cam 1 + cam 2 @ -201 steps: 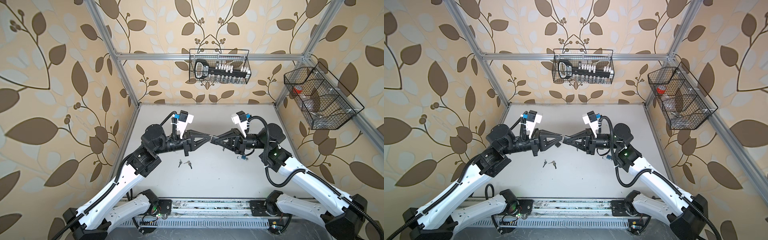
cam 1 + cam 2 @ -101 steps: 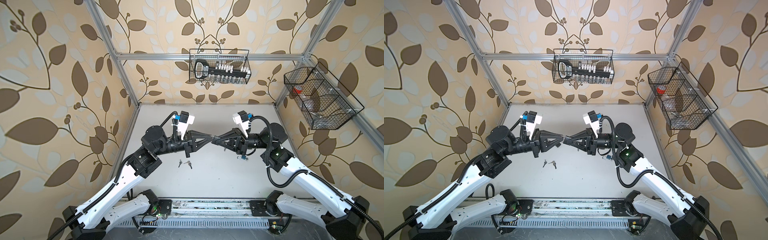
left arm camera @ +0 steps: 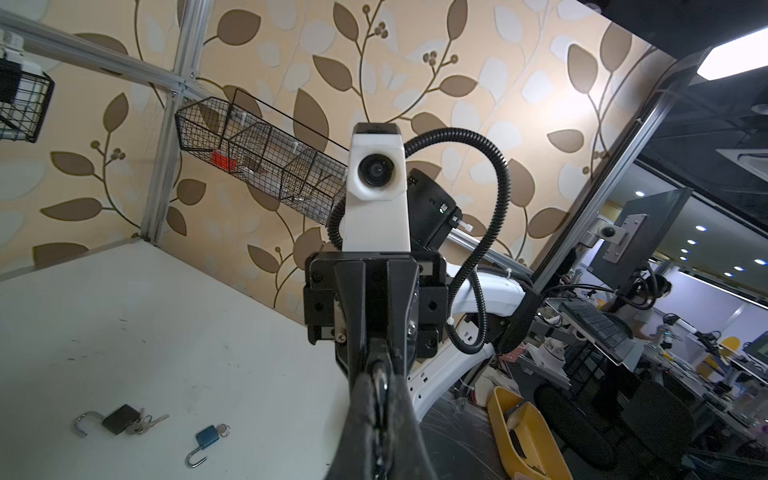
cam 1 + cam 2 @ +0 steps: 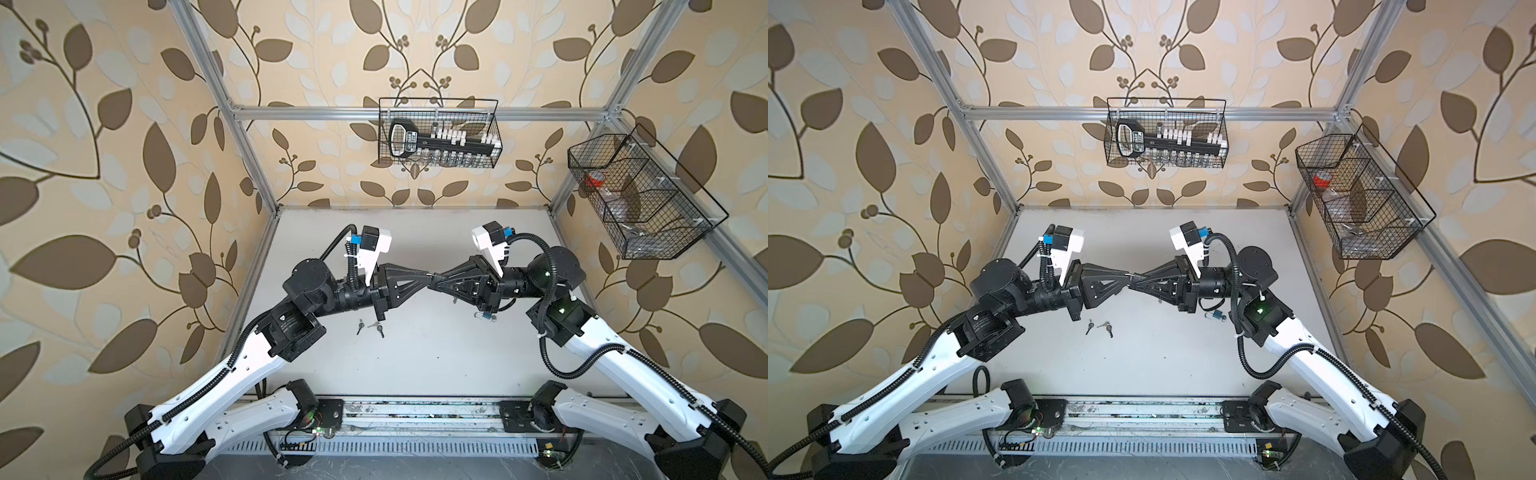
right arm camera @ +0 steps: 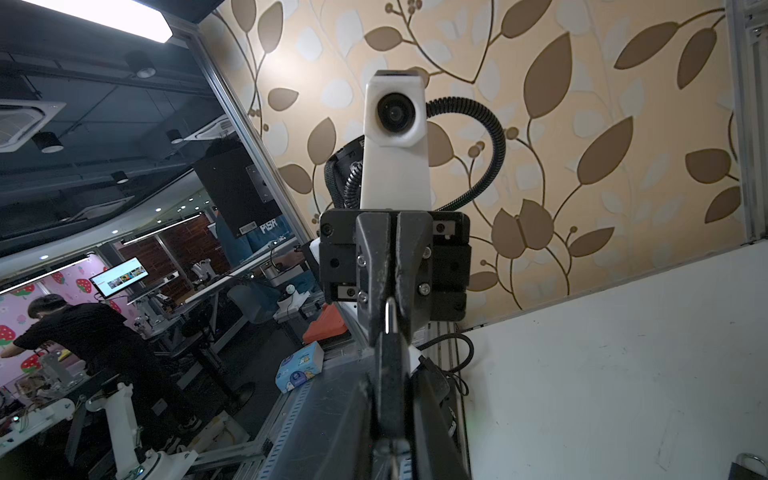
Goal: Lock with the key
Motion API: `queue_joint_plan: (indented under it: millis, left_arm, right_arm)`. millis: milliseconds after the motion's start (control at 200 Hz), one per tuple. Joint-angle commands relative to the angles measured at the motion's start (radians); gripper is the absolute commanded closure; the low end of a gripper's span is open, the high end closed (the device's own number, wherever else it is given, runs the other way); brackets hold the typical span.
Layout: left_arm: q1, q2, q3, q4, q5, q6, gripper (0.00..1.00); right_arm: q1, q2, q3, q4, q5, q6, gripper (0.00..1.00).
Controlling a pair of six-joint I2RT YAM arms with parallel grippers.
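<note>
Both grippers meet tip to tip in mid-air over the white table [image 4: 415,365]. My left gripper [image 4: 426,275] [image 4: 1127,275] [image 3: 380,380] is shut on a small silver piece that looks like the key [image 5: 388,316]. My right gripper [image 4: 439,277] [image 4: 1138,277] [image 5: 388,353] is shut on a thin dark slab, apparently the lock's body [image 5: 388,374]. Where key and lock join is hidden between the fingertips in both top views.
On the table lie loose keys [image 4: 368,326] [image 4: 1100,327], a blue padlock with its shackle open [image 3: 205,436] [image 4: 486,316] [image 4: 1214,316], and a black padlock with keys, shackle open [image 3: 120,419]. Wire baskets [image 4: 438,133] [image 4: 640,195] hang on the back and right walls.
Both grippers, still tip to tip, have drifted very slightly to the right. Their grips look the same.
</note>
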Motion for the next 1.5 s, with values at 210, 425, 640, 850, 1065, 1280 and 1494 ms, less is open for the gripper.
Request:
queue_joint_plan:
  millis: [210,425,640,850,1065,1280,1494]
  left_arm:
    - [-0.062,-0.063,0.053,-0.250,-0.127,0.101,1.00]
    - [-0.063,-0.069,0.079,-0.312,-0.203,0.109,1.00]
    - [-0.062,-0.052,0.129,-0.435,-0.422,0.080,1.00]
    - [-0.062,-0.052,0.127,-0.475,-0.599,0.038,1.00]
    - [-0.063,-0.067,0.102,-0.440,-0.622,0.016,1.00]
    - [-0.062,-0.083,0.082,-0.435,-0.626,0.002,1.00]
    - [-0.062,-0.094,0.071,-0.432,-0.614,-0.005,1.00]
  right_arm:
    - [0.021,-0.080,-0.033,-0.270,0.159,-0.305,0.63]
    - [0.020,-0.160,-0.118,-0.326,0.378,-0.416,0.48]
    - [0.047,-0.183,-0.201,-0.299,0.668,-0.437,0.47]
    - [0.165,-0.183,-0.272,-0.182,0.863,-0.448,0.47]
    - [0.310,-0.111,-0.272,-0.054,1.009,-0.498,0.49]
    - [0.408,0.012,-0.208,0.001,1.107,-0.568,0.50]
    - [0.427,0.059,-0.178,0.032,1.173,-0.544,0.52]
